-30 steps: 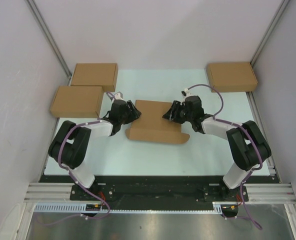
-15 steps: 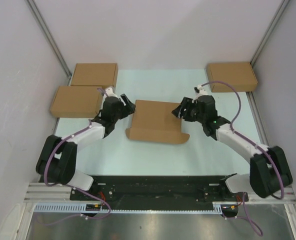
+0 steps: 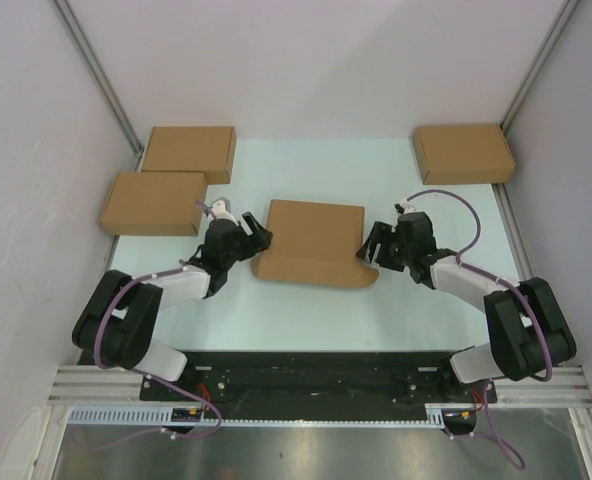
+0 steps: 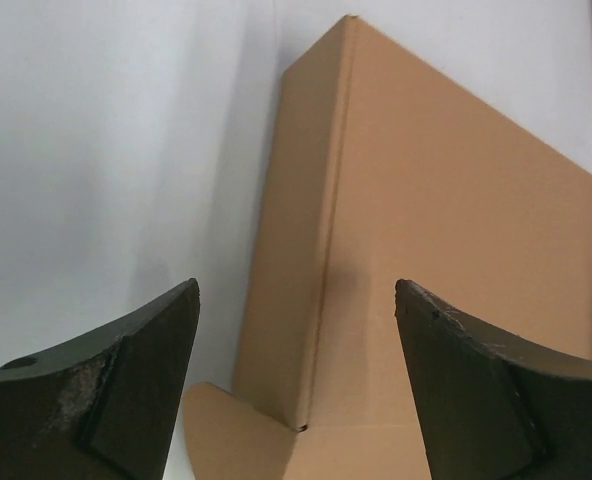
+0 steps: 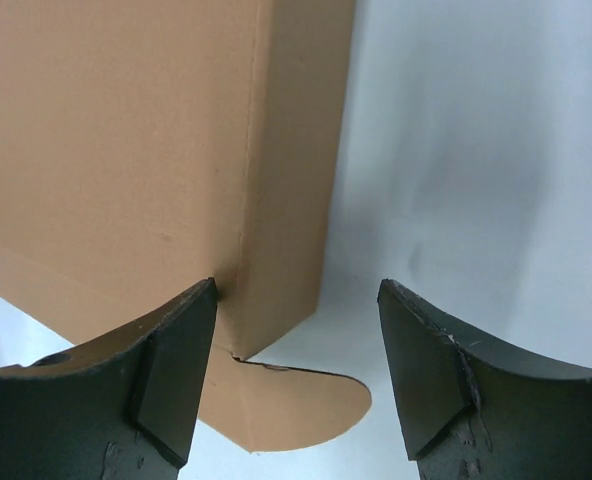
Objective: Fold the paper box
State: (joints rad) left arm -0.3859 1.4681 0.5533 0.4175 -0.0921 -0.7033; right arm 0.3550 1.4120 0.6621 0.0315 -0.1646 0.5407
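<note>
The paper box (image 3: 313, 243) lies in the middle of the table, closed into a shallow brown shape, with a rounded tab sticking out at each near corner. My left gripper (image 3: 259, 240) hangs open just off its left near corner. In the left wrist view the box's side wall (image 4: 301, 250) and a tab (image 4: 236, 435) show ahead between the spread jaws (image 4: 296, 290), untouched. My right gripper (image 3: 369, 248) is open by the right near corner. In its wrist view the jaws (image 5: 298, 285) frame the box corner (image 5: 276, 200) and the other tab (image 5: 296, 405).
Two compact brown boxes (image 3: 188, 152) (image 3: 154, 202) sit at the back left, half off the mat. A third (image 3: 463, 152) sits at the back right. Grey walls with aluminium rails close in both sides.
Both grippers have let go of the box's sides, spread their jaws and drawn back toward the near corners. The box has settled flat on the table.
</note>
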